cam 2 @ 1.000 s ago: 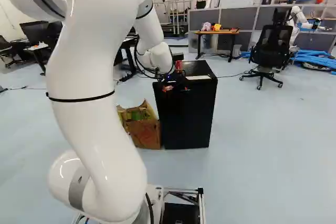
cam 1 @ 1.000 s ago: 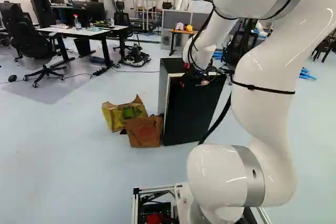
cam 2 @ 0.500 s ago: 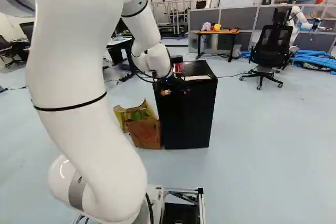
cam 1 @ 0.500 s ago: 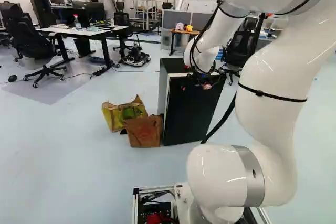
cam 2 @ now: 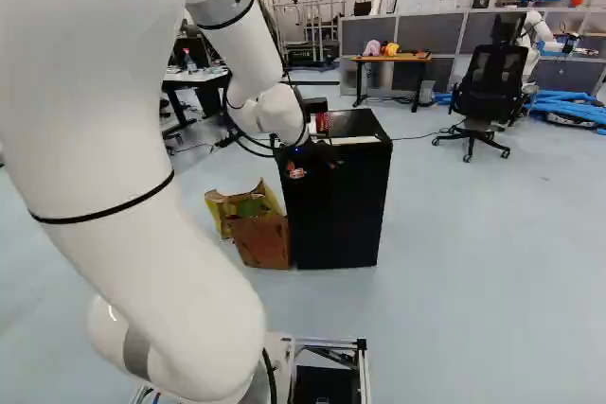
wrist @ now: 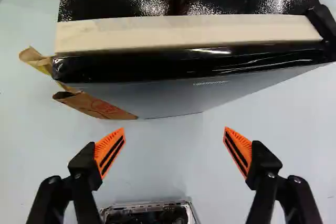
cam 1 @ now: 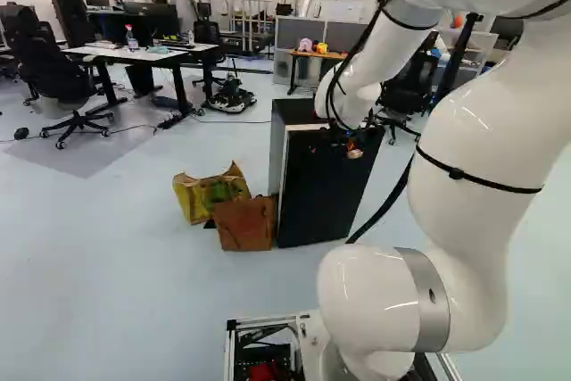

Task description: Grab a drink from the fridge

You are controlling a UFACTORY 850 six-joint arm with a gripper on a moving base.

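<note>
Fingers (cam 2: 296, 173) spread wide; pale lettering (wrist: 211, 83) marks the fridge door (wrist: 157, 98).

Bright, even light surrounds the fridge (wrist: 184, 66); white glare speckles its top and streaks its front edge.

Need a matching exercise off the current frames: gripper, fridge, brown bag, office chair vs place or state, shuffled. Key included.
1. Black gripper with orange pads
2. Black box-shaped fridge
3. Brown paper-like bag
4. Black mesh office chair

A. Floor beside the fridge, next to a yellow bag
B. At the right of the right base view
C. Open, nothing between its fingers
D. Has a small red object on top

Pairs: 1-C, 2-D, 3-A, 4-B
</note>
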